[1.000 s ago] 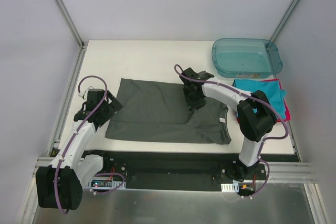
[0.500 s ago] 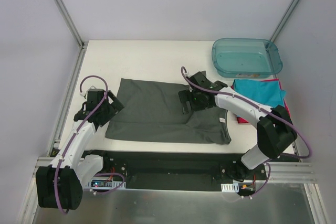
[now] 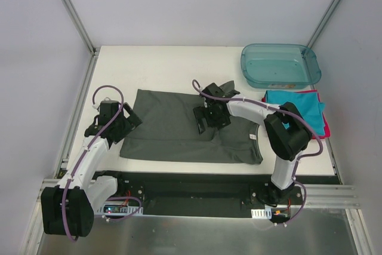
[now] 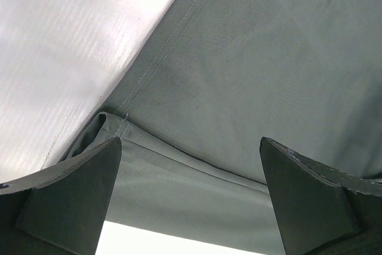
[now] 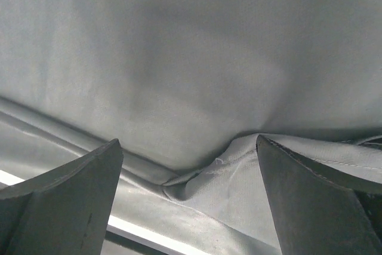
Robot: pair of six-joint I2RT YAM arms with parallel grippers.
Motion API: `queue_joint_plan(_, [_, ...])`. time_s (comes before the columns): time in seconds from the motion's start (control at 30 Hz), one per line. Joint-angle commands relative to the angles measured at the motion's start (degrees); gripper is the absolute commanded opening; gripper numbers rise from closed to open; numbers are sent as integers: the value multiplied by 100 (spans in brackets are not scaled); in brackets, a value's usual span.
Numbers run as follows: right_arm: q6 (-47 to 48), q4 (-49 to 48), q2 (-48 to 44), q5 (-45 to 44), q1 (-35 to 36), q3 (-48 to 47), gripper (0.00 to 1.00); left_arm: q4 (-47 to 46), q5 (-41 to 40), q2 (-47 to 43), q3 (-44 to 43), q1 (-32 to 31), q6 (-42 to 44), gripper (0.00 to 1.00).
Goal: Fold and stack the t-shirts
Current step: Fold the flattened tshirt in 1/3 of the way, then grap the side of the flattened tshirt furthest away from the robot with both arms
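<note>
A dark charcoal-grey t-shirt [image 3: 167,132] lies spread flat across the middle of the white table [image 3: 161,67], its small neck label [image 3: 253,137] at the right end. My left gripper [image 3: 126,123] hangs open at the shirt's left edge; in the left wrist view its gripper [image 4: 190,147] straddles the doubled hem of the shirt [image 4: 268,58] without pinching it. My right gripper [image 3: 202,120] is open over the shirt's middle, and the right wrist view shows that gripper [image 5: 188,147] above a small raised fold in the cloth [image 5: 179,58]. A teal t-shirt [image 3: 292,104] lies folded on a red-pink one [image 3: 326,128] at the right.
A translucent teal plastic tub [image 3: 279,64] stands at the back right corner, just behind the folded shirts. Metal frame posts and white walls close in the table on the left, right and back. The arm bases sit on a black rail along the near edge.
My right gripper has opened, letting go of the grey cloth, and has swung left over the shirt's middle. The left arm has barely moved.
</note>
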State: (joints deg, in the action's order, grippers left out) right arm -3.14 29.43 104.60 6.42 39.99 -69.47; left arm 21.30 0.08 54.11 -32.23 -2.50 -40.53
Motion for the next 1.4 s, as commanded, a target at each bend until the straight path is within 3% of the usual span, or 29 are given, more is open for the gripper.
queue_joint_plan(0.0, [129,422,-35,-543,0,-445,96,-178,133,178,-327,48,238,99])
queue_joint_plan(0.23, [252,959,-870,-1871,-113,-593,96,-311,72,1521,-1705,57,625,99])
queue_joint_plan(0.43, [269,1056,-415,-924,-1123,-1515,96,-109,-393,3253,-3409,57,1178,96])
queue_joint_plan(0.57, [454,1179,410,-958,-1476,-2551,96,365,-816,4343,-4474,57,1451,91])
queue_joint_plan(0.7, [603,1276,1184,-1361,-1704,-3737,96,594,-790,5231,-5345,66,1706,81])
queue_joint_plan(0.9, [683,1346,2379,-1257,-1994,-5127,96,911,-623,6347,-6312,74,1742,66])
queue_joint_plan(1.03, [876,1346,2916,-1450,-2074,-5655,96,1104,-509,6770,-6682,66,1645,57])
queue_joint_plan(1.23, [718,1197,3286,-1187,-2118,-5797,96,1122,-403,6938,-6569,66,1514,44])
queue_joint_plan(1.3, [604,1153,3383,-1038,-2118,-5797,96,1131,-377,6982,-6481,74,1470,34])
queue_joint_plan(1.37, [534,1153,3462,-1002,-2118,-5797,96,1122,-280,7008,-6472,75,1461,8])
